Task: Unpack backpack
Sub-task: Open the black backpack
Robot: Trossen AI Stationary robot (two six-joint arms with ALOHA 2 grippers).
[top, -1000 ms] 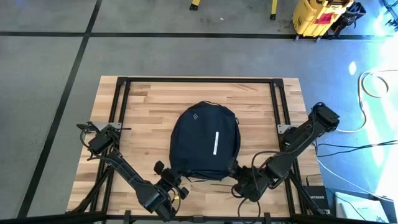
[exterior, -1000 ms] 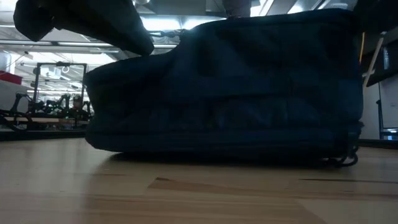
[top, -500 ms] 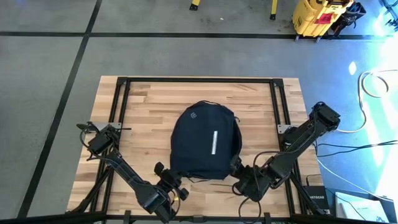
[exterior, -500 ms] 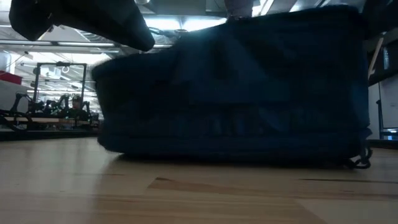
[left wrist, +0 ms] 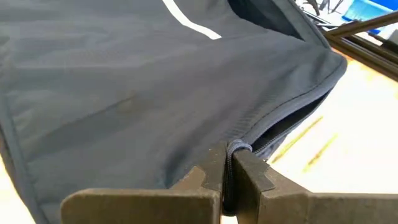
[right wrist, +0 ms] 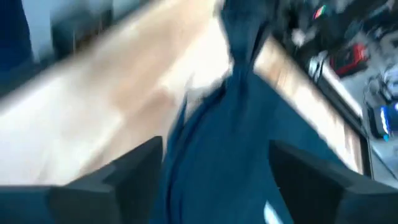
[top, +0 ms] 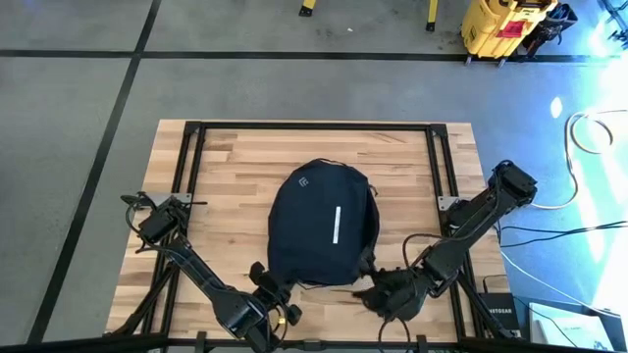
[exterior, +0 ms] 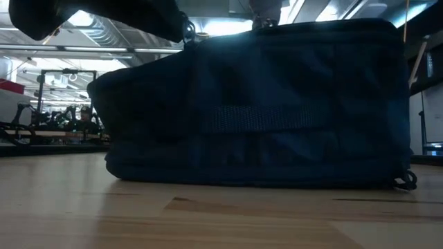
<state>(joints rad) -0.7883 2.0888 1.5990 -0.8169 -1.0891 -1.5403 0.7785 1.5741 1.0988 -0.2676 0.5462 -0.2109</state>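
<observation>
The dark navy backpack [top: 324, 230] lies flat on its back in the middle of the wooden table [top: 226, 167], white stripe [top: 335, 224] up. In the low view its near side wall [exterior: 256, 117] rests on the wood. My left gripper [left wrist: 227, 169] is shut at the bag's near left corner [top: 270, 286]. My right gripper [right wrist: 214, 168] stands open at the near right corner [top: 378, 290]. Blurred backpack fabric [right wrist: 224, 155] shows between its wide-apart fingers. My left gripper pinches the zipper's pull cord [left wrist: 239, 148] between its two fingers, at the end of the zip line along the bag's edge. The fingers slant down from the table's near left. The cord end is raised [exterior: 187, 29], while the bag rests on the table. My right gripper: I cannot tell whether its fingers touch the fabric.
Black frame rails [top: 186, 167] run along the table's left, far and right sides. Bare wood lies to the left, right and far side of the bag. Cables [top: 589, 127] and a yellow machine [top: 505, 25] are on the floor beyond the table.
My right gripper has rolled and risen a little at the bag's near right corner. The backpack's near side has shifted: its white stripe sits slightly more toward the table's left, and in the low view a webbing handle now shows on the side wall.
</observation>
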